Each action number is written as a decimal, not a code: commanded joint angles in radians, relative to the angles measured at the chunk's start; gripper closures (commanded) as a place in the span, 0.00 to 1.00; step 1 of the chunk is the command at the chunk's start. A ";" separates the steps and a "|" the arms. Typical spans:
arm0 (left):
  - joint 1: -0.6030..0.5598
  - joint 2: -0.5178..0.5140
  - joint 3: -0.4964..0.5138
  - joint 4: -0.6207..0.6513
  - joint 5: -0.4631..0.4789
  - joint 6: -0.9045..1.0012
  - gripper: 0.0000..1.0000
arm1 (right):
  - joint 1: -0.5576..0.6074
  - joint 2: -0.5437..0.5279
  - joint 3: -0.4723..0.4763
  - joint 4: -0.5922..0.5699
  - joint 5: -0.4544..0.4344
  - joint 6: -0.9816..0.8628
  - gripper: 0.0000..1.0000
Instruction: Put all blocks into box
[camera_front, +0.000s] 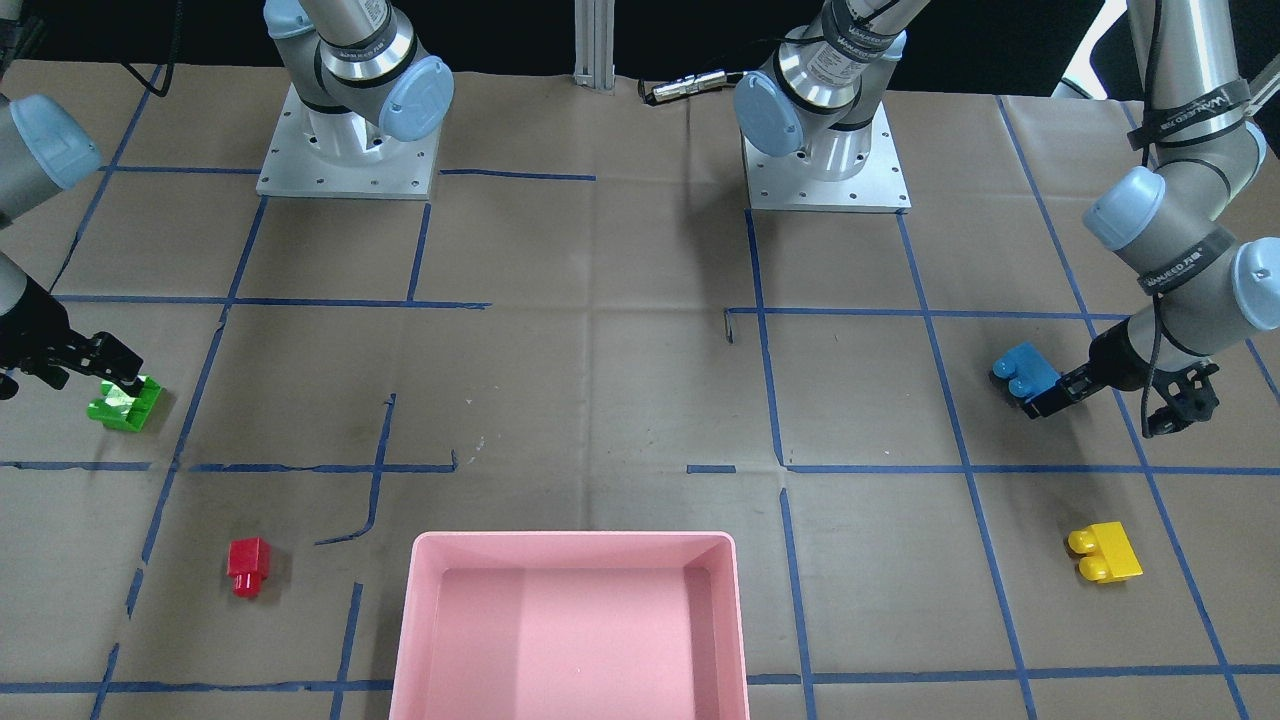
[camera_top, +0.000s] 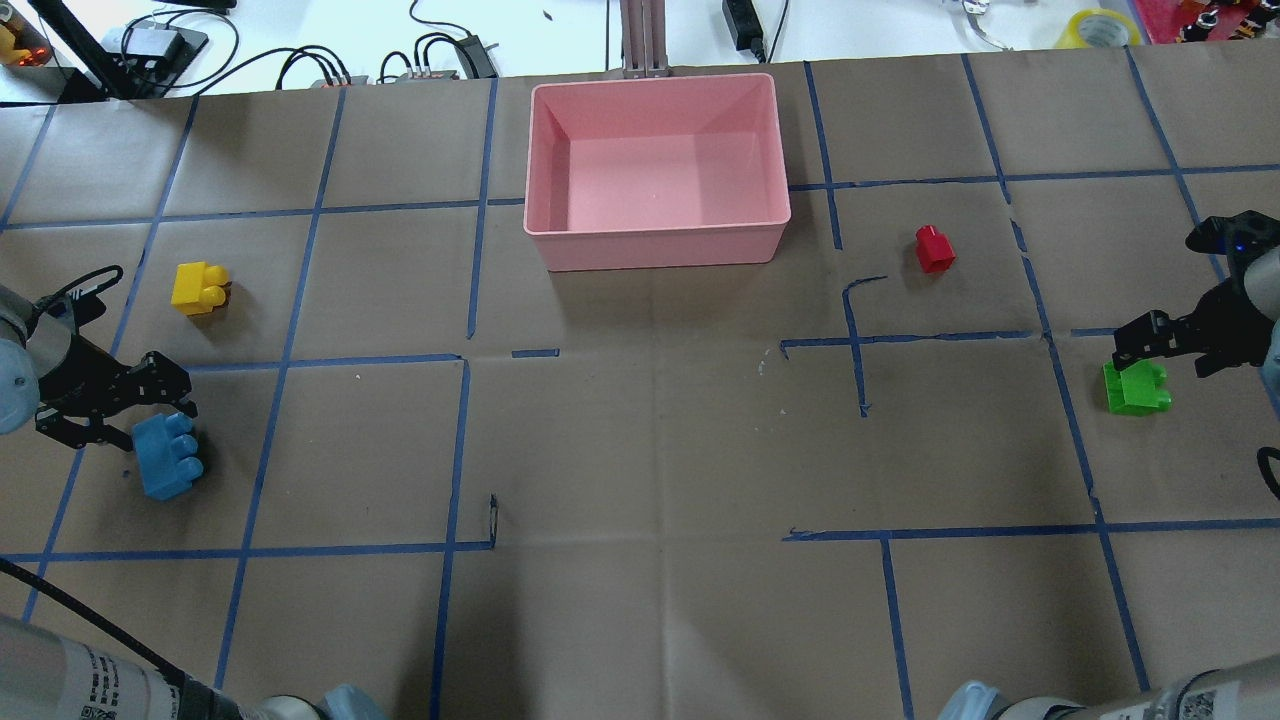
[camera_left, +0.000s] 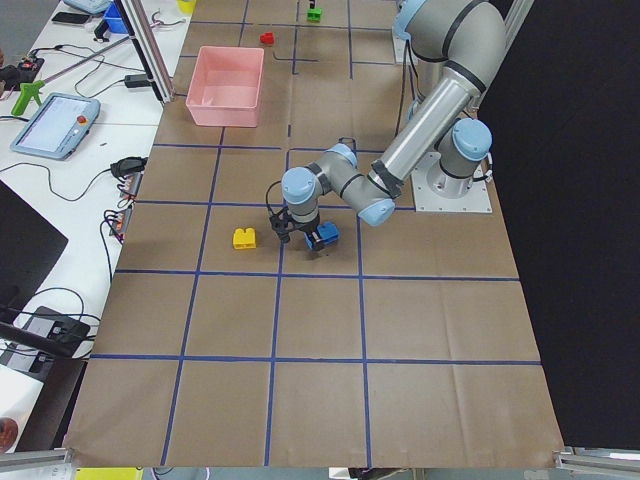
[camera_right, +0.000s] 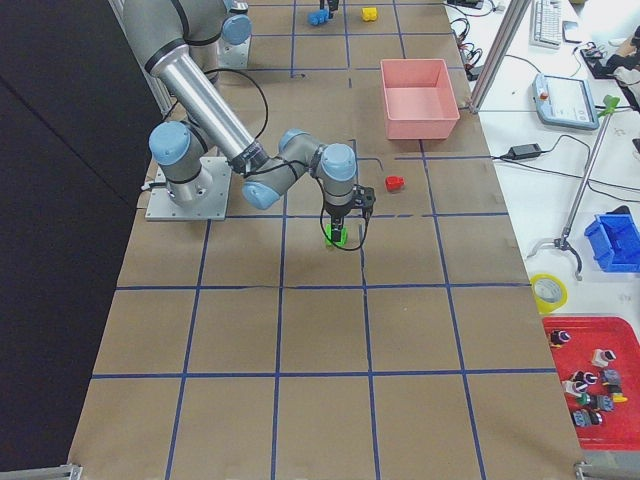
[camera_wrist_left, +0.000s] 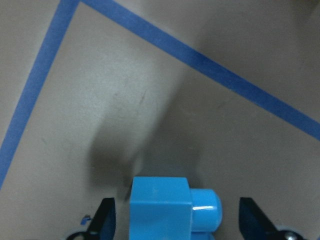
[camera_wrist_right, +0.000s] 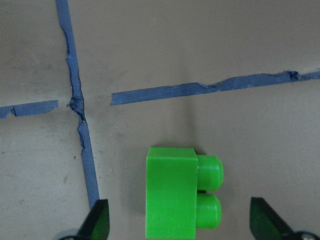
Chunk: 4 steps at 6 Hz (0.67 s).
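Four blocks lie on the tabletop (camera_top: 640, 450); none has been placed in the box yet. Nearest the robot, the blue block (camera_top: 167, 455) is framed by the left gripper (camera_wrist_left: 177, 222). Its fingers are spread apart, a gap is visible on each side in the wrist view, and nothing is clamped. At the same depth on the other side, the green block (camera_top: 1135, 387) is framed likewise by the right gripper (camera_wrist_right: 181, 220), fingers wide apart and clear of the block. Farther out, the yellow block (camera_top: 200, 288) is found beyond the blue one and the red block (camera_top: 934, 249) beyond the green one; both are well apart from either gripper. Farthest, at the middle of the far edge, the pink box (camera_top: 660, 245) is located.

The step in hand is judged to be the first pick-up, prepared on both sides at once. For the next move, each gripper is to be closed squarely on its block. As the studs face one finger, twisting should be guarded against. Each block is then to be lifted and carried over the box rim.
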 joint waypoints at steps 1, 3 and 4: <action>0.001 -0.005 -0.023 0.000 0.000 0.004 0.12 | 0.000 0.028 0.005 -0.035 -0.002 -0.002 0.01; 0.003 0.000 -0.023 0.002 0.002 0.012 0.20 | 0.000 0.068 0.005 -0.068 -0.002 -0.002 0.01; 0.003 0.003 -0.023 0.002 0.005 0.011 0.37 | 0.000 0.080 0.007 -0.068 -0.002 -0.004 0.02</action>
